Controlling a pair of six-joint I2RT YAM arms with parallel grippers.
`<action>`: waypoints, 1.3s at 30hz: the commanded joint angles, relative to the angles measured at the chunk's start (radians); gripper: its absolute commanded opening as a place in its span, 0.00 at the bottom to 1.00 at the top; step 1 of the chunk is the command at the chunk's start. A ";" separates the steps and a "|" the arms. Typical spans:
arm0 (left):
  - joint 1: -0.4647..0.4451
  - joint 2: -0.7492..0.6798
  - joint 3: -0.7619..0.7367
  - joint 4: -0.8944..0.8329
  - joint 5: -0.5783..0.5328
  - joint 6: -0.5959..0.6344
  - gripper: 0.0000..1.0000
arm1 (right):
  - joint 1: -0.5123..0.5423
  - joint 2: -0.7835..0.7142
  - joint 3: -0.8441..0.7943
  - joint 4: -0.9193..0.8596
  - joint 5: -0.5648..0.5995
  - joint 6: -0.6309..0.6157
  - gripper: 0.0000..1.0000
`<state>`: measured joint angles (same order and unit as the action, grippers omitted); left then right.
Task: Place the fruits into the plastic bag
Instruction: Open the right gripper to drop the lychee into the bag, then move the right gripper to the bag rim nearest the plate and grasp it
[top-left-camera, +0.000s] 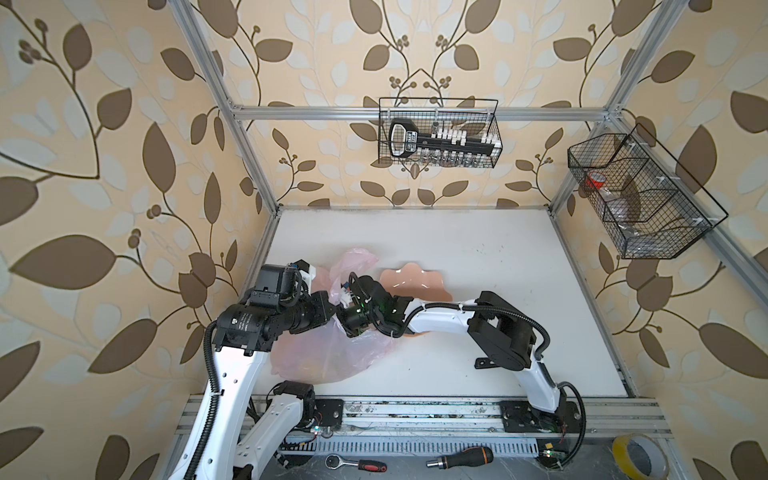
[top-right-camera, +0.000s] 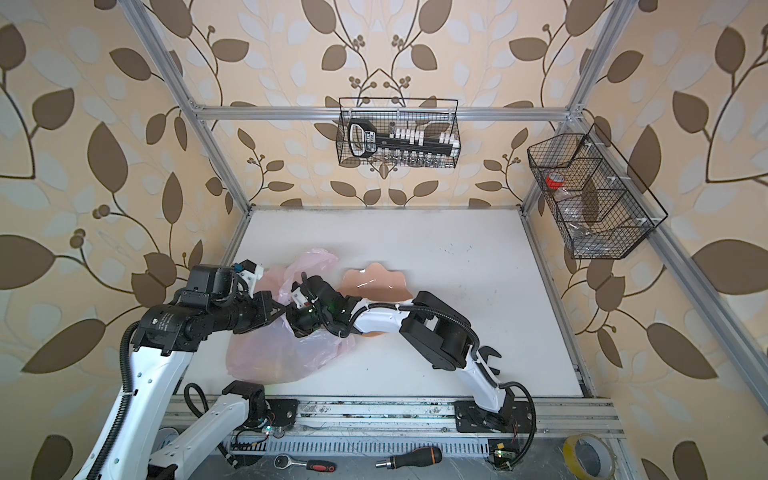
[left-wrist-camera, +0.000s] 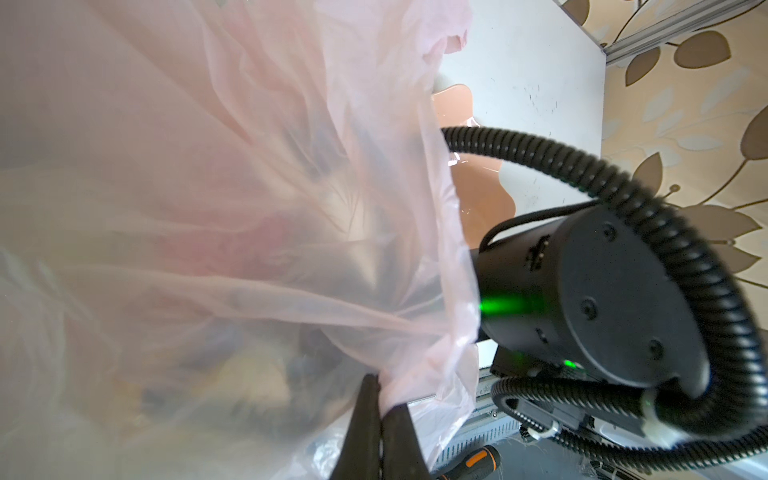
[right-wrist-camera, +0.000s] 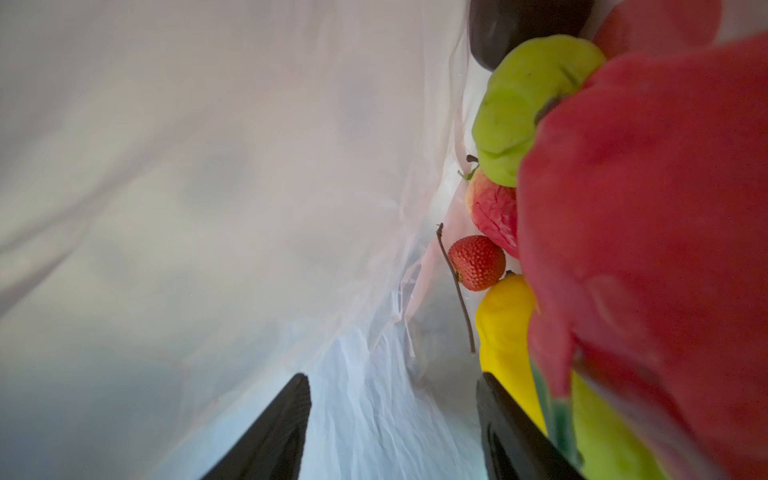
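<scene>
Pinching the rim of the single plastic bag (left-wrist-camera: 249, 166), the left gripper (left-wrist-camera: 376, 380) is pressed together; the right gripper (right-wrist-camera: 395, 399) is part open inside it. The items in the bag include, nearest first: one dragon fruit (right-wrist-camera: 644, 249), one yellow fruit (right-wrist-camera: 505, 332), one strawberry (right-wrist-camera: 478, 262), one wrinkled pink-red fruit (right-wrist-camera: 494, 212), one green pear (right-wrist-camera: 519, 112), one dark purple ball (right-wrist-camera: 519, 25). Beyond the bag, one peach-pink bowl (top-left-camera: 415, 277) is set on the table (top-left-camera: 498, 249).

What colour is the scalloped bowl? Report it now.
Peach-pink and glossy. The scalloped bowl shows best in a top view.
</scene>
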<state>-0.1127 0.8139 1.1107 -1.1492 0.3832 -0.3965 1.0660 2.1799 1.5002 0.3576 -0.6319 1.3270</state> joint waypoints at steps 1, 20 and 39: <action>-0.007 -0.014 -0.001 -0.009 -0.004 0.002 0.00 | -0.009 -0.043 -0.014 -0.029 0.020 -0.028 0.65; -0.007 -0.019 -0.009 -0.004 0.000 -0.004 0.00 | -0.213 -0.427 -0.253 -0.345 0.273 -0.433 0.83; -0.007 0.000 -0.009 0.004 0.005 0.004 0.00 | -0.269 -0.992 -0.809 -0.378 0.325 -0.994 1.00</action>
<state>-0.1127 0.8116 1.1061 -1.1511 0.3836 -0.3965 0.7864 1.2160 0.7414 -0.0345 -0.3130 0.4355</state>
